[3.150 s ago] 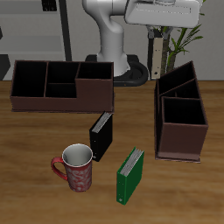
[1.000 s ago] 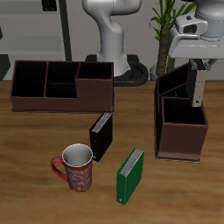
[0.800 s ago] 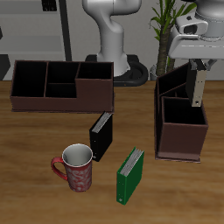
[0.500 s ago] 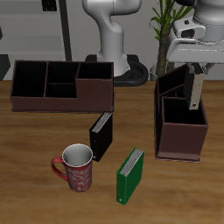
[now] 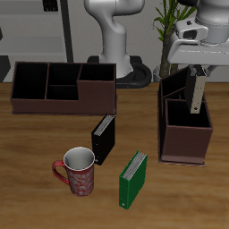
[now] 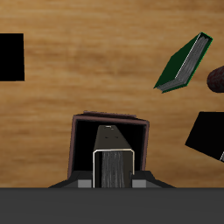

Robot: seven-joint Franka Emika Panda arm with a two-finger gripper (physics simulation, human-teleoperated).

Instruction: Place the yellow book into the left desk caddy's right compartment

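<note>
At the right of the frame, the gripper [image 5: 200,70] is closed tight on the yellow book [image 5: 197,92]. The book hangs straight down, its bottom edge over the left caddy's [image 5: 184,143] big square compartment [image 5: 186,116], so it can slide in.

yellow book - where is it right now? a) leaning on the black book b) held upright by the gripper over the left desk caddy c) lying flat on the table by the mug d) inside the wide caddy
b: the yellow book hangs upright from the gripper, its lower end at the left desk caddy's large right compartment.
</note>
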